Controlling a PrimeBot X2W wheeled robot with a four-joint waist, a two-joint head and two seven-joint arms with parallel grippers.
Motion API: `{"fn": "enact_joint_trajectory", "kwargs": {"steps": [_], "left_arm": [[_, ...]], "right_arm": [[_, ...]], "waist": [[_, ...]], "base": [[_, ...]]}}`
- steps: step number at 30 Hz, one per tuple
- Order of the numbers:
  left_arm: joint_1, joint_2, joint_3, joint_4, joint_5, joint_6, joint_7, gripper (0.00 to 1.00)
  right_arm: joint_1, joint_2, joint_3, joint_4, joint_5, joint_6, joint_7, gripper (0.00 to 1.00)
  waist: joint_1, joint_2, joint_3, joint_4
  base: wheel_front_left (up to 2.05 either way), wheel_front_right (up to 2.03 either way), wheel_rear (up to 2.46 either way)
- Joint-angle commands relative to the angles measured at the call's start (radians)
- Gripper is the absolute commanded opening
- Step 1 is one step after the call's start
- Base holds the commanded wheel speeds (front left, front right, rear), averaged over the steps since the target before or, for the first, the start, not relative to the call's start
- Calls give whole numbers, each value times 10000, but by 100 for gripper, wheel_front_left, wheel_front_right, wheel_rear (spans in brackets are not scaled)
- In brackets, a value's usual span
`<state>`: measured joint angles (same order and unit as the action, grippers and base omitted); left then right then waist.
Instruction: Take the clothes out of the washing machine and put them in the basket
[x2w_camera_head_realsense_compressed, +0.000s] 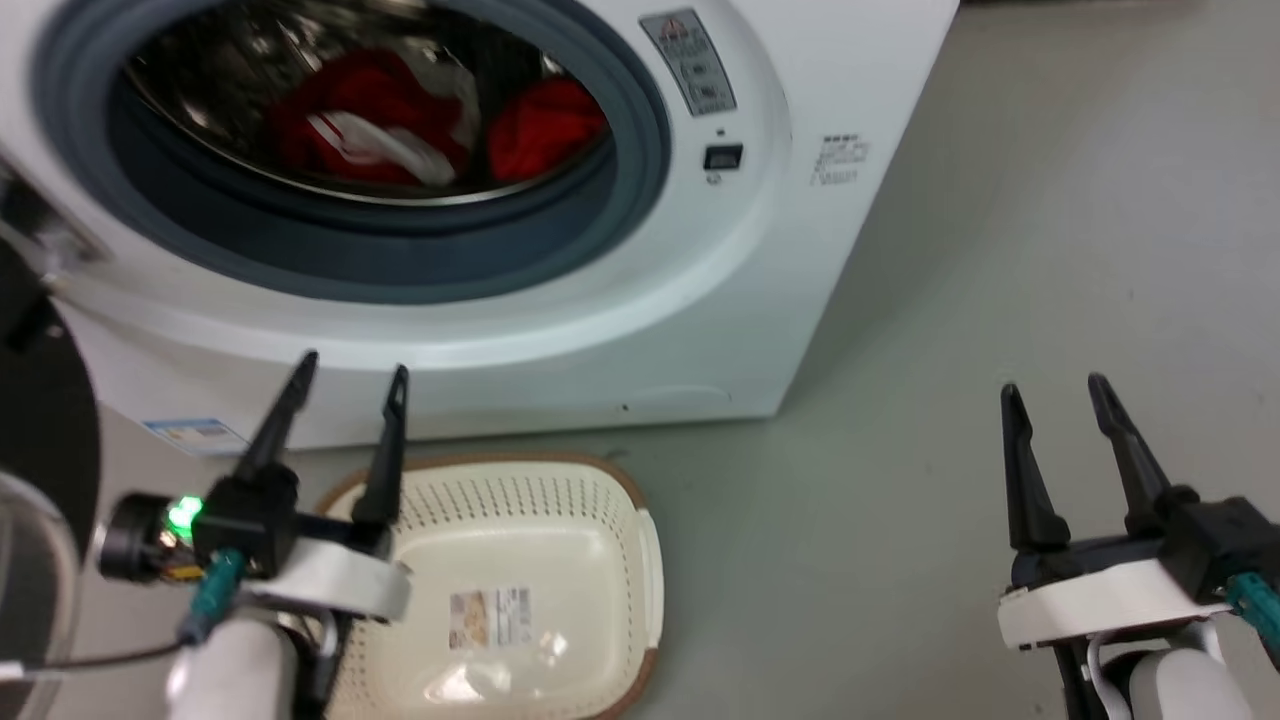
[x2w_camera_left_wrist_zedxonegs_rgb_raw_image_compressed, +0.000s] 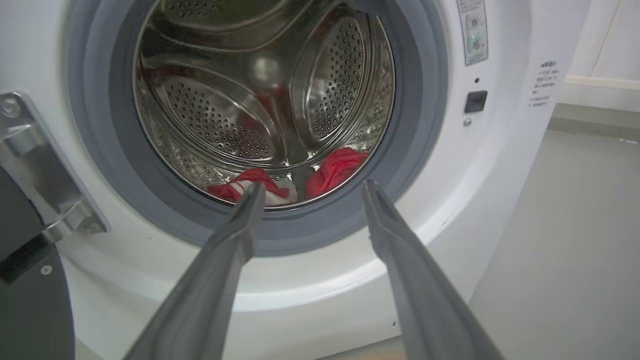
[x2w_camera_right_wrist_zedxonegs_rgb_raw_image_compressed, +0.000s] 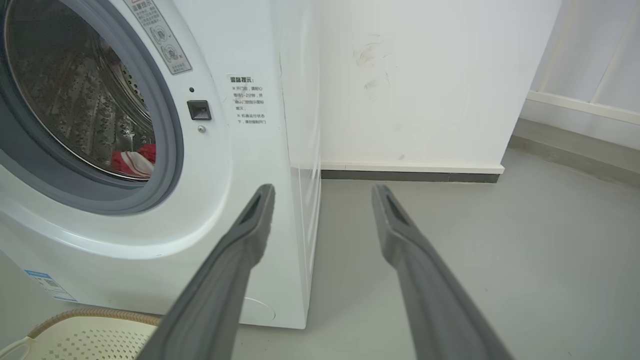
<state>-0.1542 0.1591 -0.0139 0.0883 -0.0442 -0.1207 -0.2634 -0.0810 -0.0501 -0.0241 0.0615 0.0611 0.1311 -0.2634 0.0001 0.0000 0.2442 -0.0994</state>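
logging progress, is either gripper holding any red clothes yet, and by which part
Nothing is held: left gripper and right gripper both have open, empty jaws; the bright red fabric garments lie inside the white washing machine.

The left gripper stands at the lower left of the head view. Its two long dark fingers are spread apart with nothing between them, and they lean a little to the right as they rise. Below them sits a black body with a green light lit, then the white left cuff and a pale forearm running off the bottom edge. The right gripper stands at the lower right — likewise parted and empty — with its fingers leaning slightly left above the white right cuff. In each wrist view the grey fingers rise in a wide V, tips well apart.
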Motion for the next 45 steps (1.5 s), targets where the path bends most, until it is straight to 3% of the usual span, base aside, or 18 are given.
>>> {"fn": "enact_joint_trajectory", "kwargs": {"steps": [1, 6, 9, 13, 19, 24, 28, 34, 40, 45], "left_arm": [[-417, 424, 12, 240, 163, -30, -23, 100], [-2493, 1977, 3, 1357, -13, -87, -23, 100], [-4033, 3114, -636, 2210, -326, -91, 151, 100], [-6255, 4446, -1504, 3167, -903, -97, 1299, 100], [-9661, 5779, -2925, 4345, -1411, -86, 2908, 100], [-11703, 6295, -3801, 5159, -1759, -90, 4181, 100], [-13611, 6704, -4636, 5855, -2285, -89, 6043, 100], [-15622, 7371, -6112, 6380, -2024, -89, 7750, 100], [-16067, 7856, -7535, 6807, -2709, -89, 9634, 100], [-16336, 8332, -8118, 6875, -3403, -90, 10434, 100]], "right_arm": [[-202, -2, 57, -78, 166, -7, -21, 100], [-682, -2, 366, -212, 754, -8, -21, 100], [-934, 15, 567, -305, 631, -7, -21, 100], [-1076, 9, 705, -435, 800, -8, -21, 100], [-1436, 15, 1015, -649, 977, -7, -21, 100], [-1670, 12, 1451, -836, 1174, -8, -21, 100], [-1870, 12, 1806, -1117, 1507, -8, -21, 100], [-1992, 10, 2301, -1317, 2015, -8, -21, 100], [-1827, 9, 2558, -1338, 2461, -7, -21, 100], [-1652, 6, 2630, -1485, 2466, -8, -21, 100]], "waist": [[-1, 0, 1347, -677], [-1, 0, 2774, -1459], [-1, 0, 3444, -1780], [-1, 0, 4240, -2162], [-1, 0, 5123, -2579], [-1, 0, 5589, -2835], [-1, 0, 6098, -3152], [-1, 0, 6725, -3602], [-1, 0, 6926, -3869], [-1, 0, 7043, -3868]], "base": [[0, 0, 0], [0, 0, 0], [0, 0, 0], [0, 0, 0], [0, 0, 0], [0, 0, 0], [0, 0, 0], [0, 0, 0], [0, 0, 0], [0, 0, 0]]}}
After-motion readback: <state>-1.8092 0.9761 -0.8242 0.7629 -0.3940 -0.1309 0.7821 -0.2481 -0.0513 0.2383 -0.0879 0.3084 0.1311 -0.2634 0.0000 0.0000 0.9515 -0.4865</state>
